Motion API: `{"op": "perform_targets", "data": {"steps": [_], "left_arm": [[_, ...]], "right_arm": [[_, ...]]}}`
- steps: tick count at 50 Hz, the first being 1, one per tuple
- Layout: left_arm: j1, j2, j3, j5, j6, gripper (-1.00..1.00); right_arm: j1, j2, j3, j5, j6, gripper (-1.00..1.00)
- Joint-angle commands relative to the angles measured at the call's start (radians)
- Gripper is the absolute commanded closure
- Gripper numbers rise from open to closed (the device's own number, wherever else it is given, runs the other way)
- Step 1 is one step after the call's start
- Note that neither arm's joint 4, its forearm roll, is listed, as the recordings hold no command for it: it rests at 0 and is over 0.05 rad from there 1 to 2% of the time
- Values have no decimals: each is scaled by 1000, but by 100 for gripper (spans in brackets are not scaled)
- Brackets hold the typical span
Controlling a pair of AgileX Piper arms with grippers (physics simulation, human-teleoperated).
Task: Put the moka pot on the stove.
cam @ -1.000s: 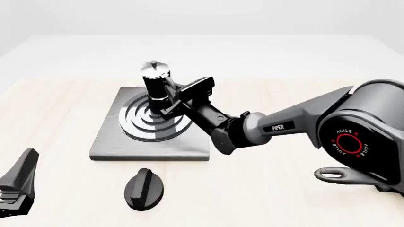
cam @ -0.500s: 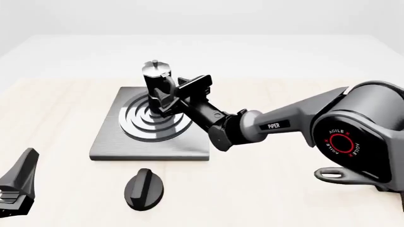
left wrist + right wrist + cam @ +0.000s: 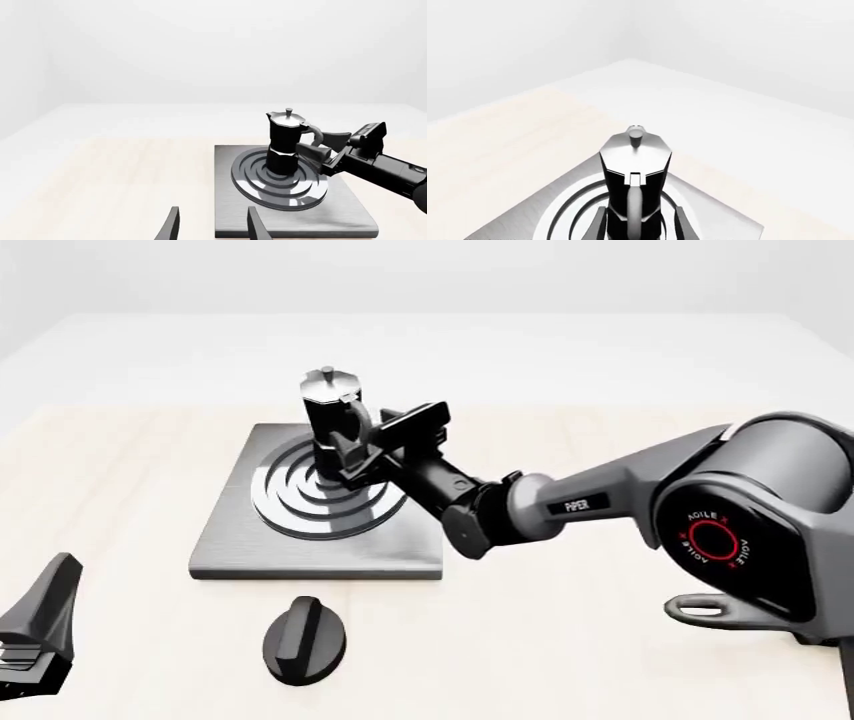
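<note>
The moka pot (image 3: 328, 412), black with a silver lid and knob, stands upright on the burner rings of the stove (image 3: 240, 540). It also shows in the left wrist view (image 3: 285, 142) and close up in the right wrist view (image 3: 635, 172). My right gripper (image 3: 351, 456) reaches in from the right at the pot's handle side. Its fingers (image 3: 684, 226) stand a little apart from the lower body on either side, so it is open. My left gripper (image 3: 34, 645) rests open at the near left, far from the pot, with nothing between its fingers (image 3: 172, 227).
A black oval knob (image 3: 304, 638) lies on the table just in front of the stove's near edge. The right arm (image 3: 601, 505) stretches across the table's right half. The pale wooden table (image 3: 107, 480) extends left of the stove.
The pot stays put on the burner rings. My right gripper has shifted only slightly beside the pot's handle. The left arm has not moved.
</note>
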Motion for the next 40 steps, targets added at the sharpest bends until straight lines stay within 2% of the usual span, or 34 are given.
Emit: {"op": "perform_targets", "data": {"steps": [1,32,40], "left_arm": [[0,0,0,0,0,-100],[0,0,0,0,0,-100],[0,0,0,0,0,-100]], "right_arm": [[-5,-28,31,-2,-3,-100],[-18,-127,149,-17,12,-100],[-2,-182,211,-33,15,-100]]}}
